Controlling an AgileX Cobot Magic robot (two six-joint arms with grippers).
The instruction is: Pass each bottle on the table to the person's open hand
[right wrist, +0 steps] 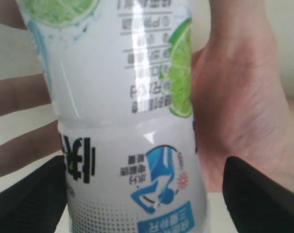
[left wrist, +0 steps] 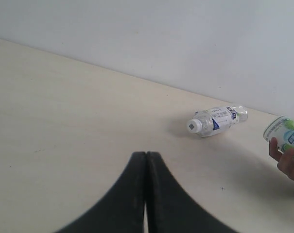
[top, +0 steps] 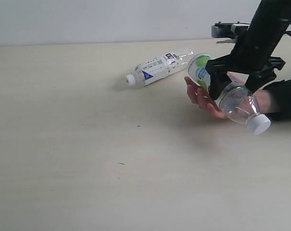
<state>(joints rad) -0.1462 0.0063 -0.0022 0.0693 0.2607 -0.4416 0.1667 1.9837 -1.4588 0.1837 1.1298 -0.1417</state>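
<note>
Clear plastic formed the lime-labelled bottle (top: 237, 102), which lay tilted across the person's open hand (top: 203, 96) at the table's (top: 87, 159) right side. Its white cap (top: 259, 124) pointed down past the wrist. The right gripper (top: 232, 86) straddled the bottle's middle.

The right wrist view alone showed the contact detail. The bottle (right wrist: 132, 121) lay against the palm (right wrist: 239, 107), and the black gripper fingers (right wrist: 30, 199) were spread to either side of it. One finger sat against the bottle wall. A thin pale gap showed beside the other, so a firm grip could not be confirmed.

The white-blue labelled bottle (top: 157, 67) lay on its side on the table, just beyond the hand and apart from it, with its cap pointing away from the hand.

The left gripper (left wrist: 146, 194) appeared only in the left wrist view. Its fingers (left wrist: 127, 194) were pressed together, held nothing and sat over bare tabletop (left wrist: 64, 121). This view also showed the white-blue bottle (left wrist: 216, 120) cap-first. The lime label (left wrist: 285, 136) and the person's fingertips (left wrist: 287, 162) were cut off at its edge.
</note>
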